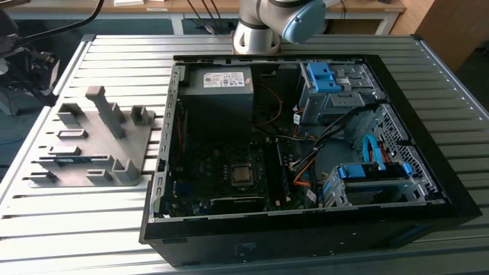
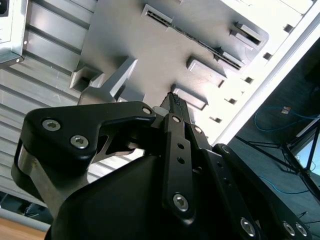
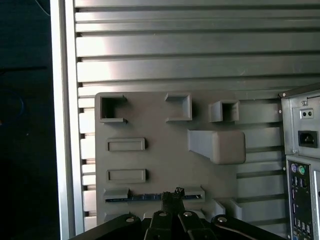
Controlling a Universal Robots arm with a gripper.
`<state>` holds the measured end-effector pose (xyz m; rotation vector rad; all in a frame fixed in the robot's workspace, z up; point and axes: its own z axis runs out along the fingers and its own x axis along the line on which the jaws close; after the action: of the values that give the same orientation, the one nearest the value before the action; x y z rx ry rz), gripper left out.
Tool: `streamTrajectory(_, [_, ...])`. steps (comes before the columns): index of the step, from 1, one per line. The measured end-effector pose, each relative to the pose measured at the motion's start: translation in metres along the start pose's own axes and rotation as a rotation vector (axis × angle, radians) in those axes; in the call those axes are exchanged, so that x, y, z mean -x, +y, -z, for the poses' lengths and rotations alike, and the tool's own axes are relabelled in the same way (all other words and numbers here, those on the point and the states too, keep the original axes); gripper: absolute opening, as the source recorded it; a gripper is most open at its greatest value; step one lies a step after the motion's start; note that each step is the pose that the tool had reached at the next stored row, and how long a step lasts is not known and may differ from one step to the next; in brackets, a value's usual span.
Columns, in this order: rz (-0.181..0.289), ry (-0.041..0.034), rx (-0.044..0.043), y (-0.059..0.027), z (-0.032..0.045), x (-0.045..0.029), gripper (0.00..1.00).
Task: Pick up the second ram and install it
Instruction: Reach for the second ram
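Second ram (image 3: 142, 197) in grey holder (image 3: 150, 125) slot, straight ahead of narrow, empty end effector (image 3: 173, 192), apart

Exterior view: high, oblique, well back. Looks down on table (image 1: 91, 229), open case (image 1: 267, 235), and holder (image 1: 84, 137) toward the exterior view's left.
First wrist view: straight down over holder (image 3: 165, 150), past gripper (image 3: 172, 194).
Second wrist view: close behind gripper (image 2: 175, 102), tilted, facing holder (image 2: 150, 55).
All three share the holder.
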<state>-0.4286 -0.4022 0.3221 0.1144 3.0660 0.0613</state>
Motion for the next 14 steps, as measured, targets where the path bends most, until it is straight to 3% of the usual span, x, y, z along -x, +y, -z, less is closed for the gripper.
streamTrajectory(14, [0.000, -0.0004, -0.0042, -0.0023, -0.0174, -0.0011, 0.10])
